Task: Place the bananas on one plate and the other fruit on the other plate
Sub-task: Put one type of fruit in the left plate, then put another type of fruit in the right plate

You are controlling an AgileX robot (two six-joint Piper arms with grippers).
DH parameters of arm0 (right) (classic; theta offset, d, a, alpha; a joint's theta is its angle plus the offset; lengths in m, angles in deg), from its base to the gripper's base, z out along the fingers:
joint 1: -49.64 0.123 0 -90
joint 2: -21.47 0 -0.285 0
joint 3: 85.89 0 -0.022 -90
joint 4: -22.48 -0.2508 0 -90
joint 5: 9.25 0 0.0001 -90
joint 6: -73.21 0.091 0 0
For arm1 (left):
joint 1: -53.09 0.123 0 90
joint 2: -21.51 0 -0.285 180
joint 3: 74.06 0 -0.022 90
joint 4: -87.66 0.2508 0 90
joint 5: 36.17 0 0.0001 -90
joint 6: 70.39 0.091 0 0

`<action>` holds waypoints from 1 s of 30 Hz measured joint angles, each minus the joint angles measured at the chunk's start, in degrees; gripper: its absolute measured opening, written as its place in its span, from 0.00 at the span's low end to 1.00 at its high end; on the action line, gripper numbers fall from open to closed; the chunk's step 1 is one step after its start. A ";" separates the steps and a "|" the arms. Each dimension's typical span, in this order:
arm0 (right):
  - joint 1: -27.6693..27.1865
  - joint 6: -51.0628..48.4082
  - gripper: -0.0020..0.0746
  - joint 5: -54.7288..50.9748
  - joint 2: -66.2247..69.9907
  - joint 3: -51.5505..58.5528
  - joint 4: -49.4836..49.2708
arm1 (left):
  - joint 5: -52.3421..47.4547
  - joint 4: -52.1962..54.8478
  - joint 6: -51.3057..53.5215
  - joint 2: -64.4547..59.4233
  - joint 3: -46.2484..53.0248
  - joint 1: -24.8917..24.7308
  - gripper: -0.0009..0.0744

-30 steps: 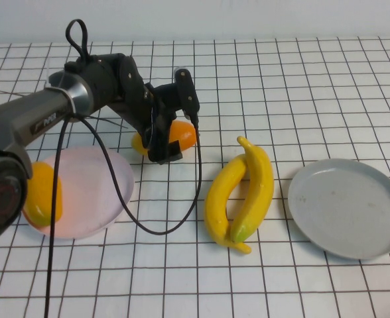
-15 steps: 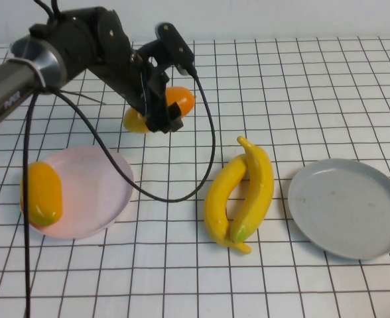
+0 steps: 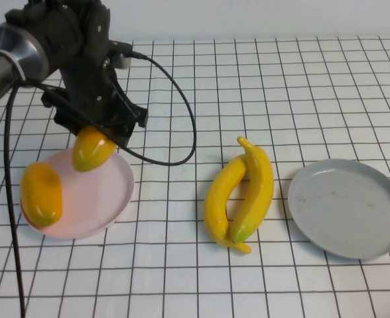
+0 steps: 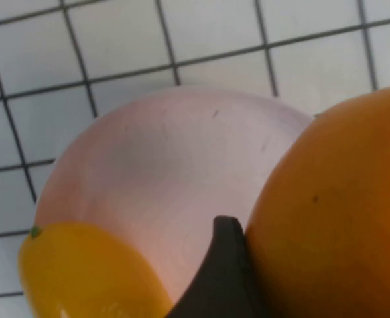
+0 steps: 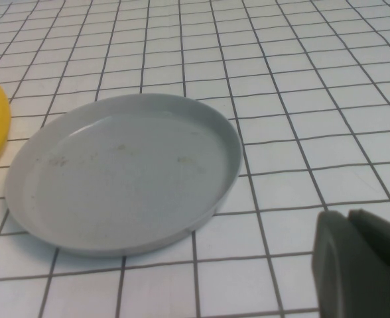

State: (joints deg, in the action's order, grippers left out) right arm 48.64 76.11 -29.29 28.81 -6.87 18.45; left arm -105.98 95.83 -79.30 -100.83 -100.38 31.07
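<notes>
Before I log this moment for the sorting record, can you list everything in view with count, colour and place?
mango-like fruits: two, yellow-orange; one lies on the pink plate's left edge, one is held over the plate's far rim.
bananas: two, yellow, side by side on the table between the plates.
pink plate: one, pale pink, table's left.
grey plate: one, light grey, table's right, nothing on it.
table: one, white with black grid.
left gripper: black, above the pink plate, shut on the second fruit.
right gripper: dark, shut, near the grey plate.
</notes>
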 joint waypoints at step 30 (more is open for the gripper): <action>0.00 0.00 0.01 0.00 0.00 0.00 0.00 | 4.51 4.05 -3.50 3.04 8.95 1.26 0.89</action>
State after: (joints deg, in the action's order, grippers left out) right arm 48.64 76.11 -29.29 28.81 -6.87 18.45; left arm -101.48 99.87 -82.81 -97.79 -91.43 32.33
